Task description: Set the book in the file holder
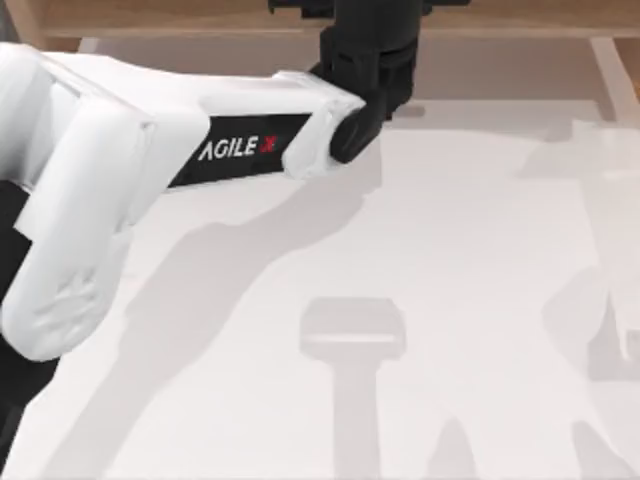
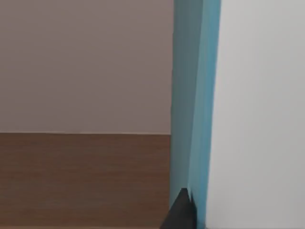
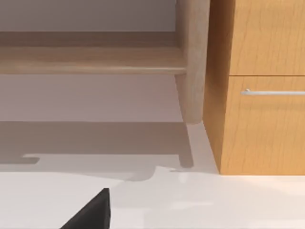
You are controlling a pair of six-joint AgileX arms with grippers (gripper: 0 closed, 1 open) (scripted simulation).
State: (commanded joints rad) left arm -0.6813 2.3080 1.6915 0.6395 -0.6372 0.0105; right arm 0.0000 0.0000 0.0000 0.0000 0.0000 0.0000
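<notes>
Our left arm [image 1: 240,145] reaches across to the table's far edge, its gripper [image 2: 181,212] closed on the book [image 2: 228,114], held upright just beside its fingertip.

The book [image 2: 259,109] is showing close up in the left wrist view as a broad white cover with a pale blue edge band, standing upright. A brown wooden surface is lying beside it; whether that is the file holder cannot be told.
</notes>
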